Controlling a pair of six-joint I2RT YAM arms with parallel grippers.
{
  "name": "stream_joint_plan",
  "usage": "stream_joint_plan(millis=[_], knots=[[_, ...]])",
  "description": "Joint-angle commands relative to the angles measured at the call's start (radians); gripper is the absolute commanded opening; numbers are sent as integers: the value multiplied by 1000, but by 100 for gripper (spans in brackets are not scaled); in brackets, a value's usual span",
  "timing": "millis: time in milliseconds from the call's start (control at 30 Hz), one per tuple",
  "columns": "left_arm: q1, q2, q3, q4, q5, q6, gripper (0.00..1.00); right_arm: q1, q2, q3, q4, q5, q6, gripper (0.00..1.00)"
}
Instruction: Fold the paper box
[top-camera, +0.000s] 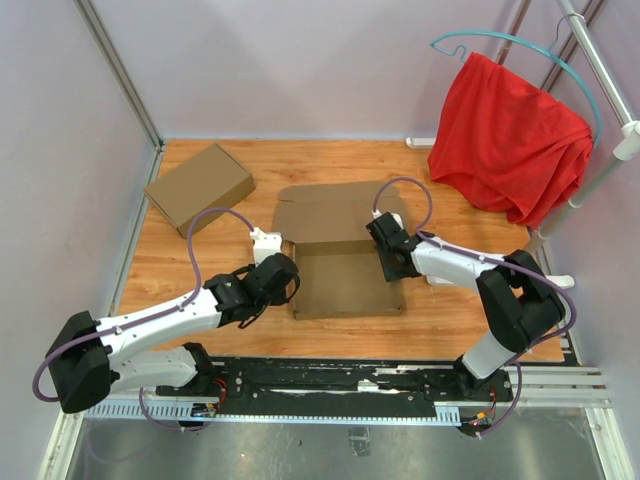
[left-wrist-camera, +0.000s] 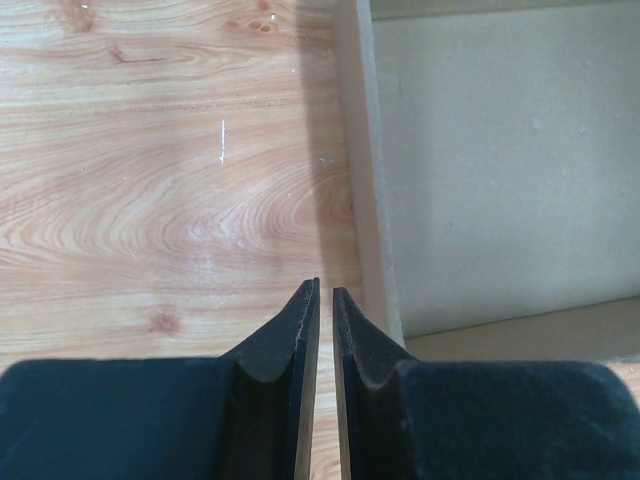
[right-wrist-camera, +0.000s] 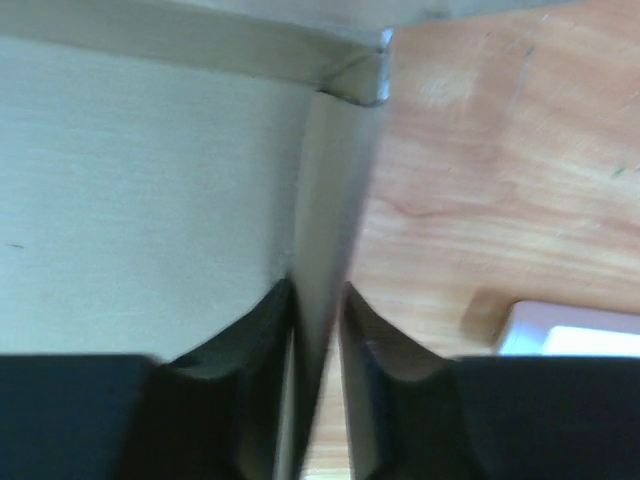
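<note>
Right gripper (right-wrist-camera: 318, 292), arm stretched in from the right, is clamped on the box (top-camera: 345, 290) side wall. Left gripper (left-wrist-camera: 325, 292) hangs low over the table (left-wrist-camera: 150, 200) just beside the opposite wall, fingers almost together, empty.

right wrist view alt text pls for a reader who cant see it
The right end effector pinches an upright side wall of a cardboard box between its two dark fingers. The box floor lies to the left, and a wooden table lies to the right.
</note>
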Motion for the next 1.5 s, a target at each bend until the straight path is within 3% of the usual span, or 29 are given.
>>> stream_joint_plan(millis=[0, 67, 233, 300, 400, 600, 733, 800, 900, 1033, 1100, 1233, 1333, 1467], knots=[[2, -18, -16, 6, -33, -27, 16, -4, -46, -61, -27, -90, 24, 16], [3, -20, -29, 23, -38, -37, 16, -7, -54, -67, -7, -120, 33, 11], [3, -2, -52, 79, -57, -75, 17, -10, -52, -51, 18, -151, 65, 13], [3, 11, -49, 94, -69, -96, 17, -19, -59, -54, 47, -192, 83, 28], [3, 24, -41, 110, -96, -127, 17, -52, -79, -67, 102, -273, 122, 41], [39, -14, -29, 145, -107, -123, 20, -108, -178, -66, 155, -325, 155, 56], [180, -64, -35, 236, 34, -57, 22, -205, -209, -36, 173, -426, 152, 62], [274, -77, -40, 277, 83, -22, 31, -289, -202, -28, 215, -530, 173, 62], [419, -58, -28, 312, 176, 22, 42, -470, -175, -88, 419, -780, 297, 53], [584, 10, -15, 365, 343, 47, 47, -643, -40, -242, 1046, -1081, 620, 54], [625, 48, -12, 384, 377, 53, 47, -654, 68, -208, 1199, -1173, 721, 61], [649, 106, -15, 443, 418, 60, 48, -623, 236, -76, 1168, -1265, 718, 75], [657, 139, -19, 499, 455, 54, 48, -611, 264, -59, 1129, -1228, 666, 77], [678, 201, -5, 547, 488, 45, 52, -589, 251, 18, 919, -1180, 519, 78]])
